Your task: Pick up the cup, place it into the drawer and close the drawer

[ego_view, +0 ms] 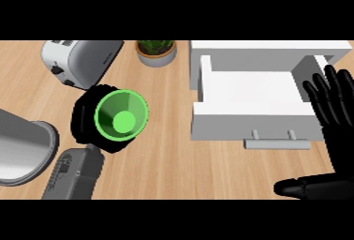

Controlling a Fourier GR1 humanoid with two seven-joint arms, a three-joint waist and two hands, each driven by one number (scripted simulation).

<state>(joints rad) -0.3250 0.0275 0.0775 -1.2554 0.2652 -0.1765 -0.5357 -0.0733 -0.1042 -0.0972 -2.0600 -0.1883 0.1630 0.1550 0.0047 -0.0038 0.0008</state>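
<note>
Left hand (84, 117) curls round the cup (123, 116), perhaps lifted; right hand (335, 110) rests spread; placing into the open drawer (205, 77) and closing remain.

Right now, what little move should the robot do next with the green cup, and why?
Probably carry the cup to the right until it is over the drawer. The left hand has its fingers curled round the cup, the drawer stands pulled open, and the cup sits off to the drawer's left.
</note>
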